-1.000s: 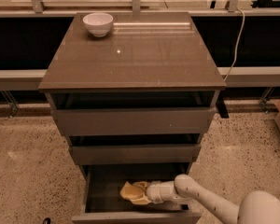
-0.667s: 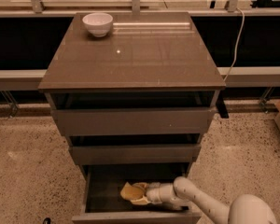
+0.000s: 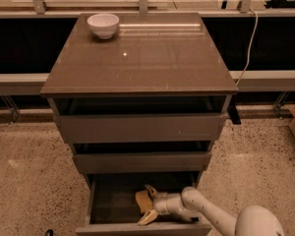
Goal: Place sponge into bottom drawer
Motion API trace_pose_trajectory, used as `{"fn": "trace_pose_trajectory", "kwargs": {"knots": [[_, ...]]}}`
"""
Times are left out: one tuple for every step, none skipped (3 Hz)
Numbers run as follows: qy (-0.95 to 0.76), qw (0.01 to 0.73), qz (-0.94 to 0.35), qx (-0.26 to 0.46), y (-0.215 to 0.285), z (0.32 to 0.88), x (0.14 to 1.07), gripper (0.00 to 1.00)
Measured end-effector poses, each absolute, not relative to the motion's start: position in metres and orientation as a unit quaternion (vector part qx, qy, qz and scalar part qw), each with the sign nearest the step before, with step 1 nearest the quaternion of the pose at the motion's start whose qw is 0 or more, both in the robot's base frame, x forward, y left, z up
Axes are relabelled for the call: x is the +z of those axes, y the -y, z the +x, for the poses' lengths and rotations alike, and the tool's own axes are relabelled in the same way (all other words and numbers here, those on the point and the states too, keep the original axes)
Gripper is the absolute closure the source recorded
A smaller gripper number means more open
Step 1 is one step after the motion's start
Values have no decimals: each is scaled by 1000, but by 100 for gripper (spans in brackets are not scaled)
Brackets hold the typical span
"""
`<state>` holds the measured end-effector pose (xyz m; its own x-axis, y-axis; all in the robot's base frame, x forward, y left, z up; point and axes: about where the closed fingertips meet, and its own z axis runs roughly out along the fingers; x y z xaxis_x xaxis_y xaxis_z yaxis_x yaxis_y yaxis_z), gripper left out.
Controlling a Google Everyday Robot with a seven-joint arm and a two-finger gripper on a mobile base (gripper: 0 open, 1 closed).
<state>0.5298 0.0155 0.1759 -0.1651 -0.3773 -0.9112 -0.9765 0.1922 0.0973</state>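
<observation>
The bottom drawer (image 3: pixel 142 228) is pulled out, with a dark interior. The pale-yellow sponge (image 3: pixel 143 199) lies inside it, near the middle. My gripper (image 3: pixel 148 203) reaches into the drawer from the right. Its fingers (image 3: pixel 147 218) are spread apart, one behind the sponge and one in front of it. The jaws stand open around the sponge and do not squeeze it. The white arm (image 3: pixel 206 211) runs off to the lower right.
A white bowl (image 3: pixel 103 24) stands on the cabinet top (image 3: pixel 142 58) at the back left. The two upper drawers (image 3: pixel 140 128) are slightly open. A cable (image 3: pixel 250 38) hangs at the right. Speckled floor lies on both sides.
The fingers have spread apart from the sponge, which now rests in the drawer. The arm has shifted slightly to the left.
</observation>
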Motion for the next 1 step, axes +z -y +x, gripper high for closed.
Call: {"fn": "trace_pose_trajectory", "kwargs": {"knots": [[-663, 396, -511, 378, -15, 530, 176, 0]]}}
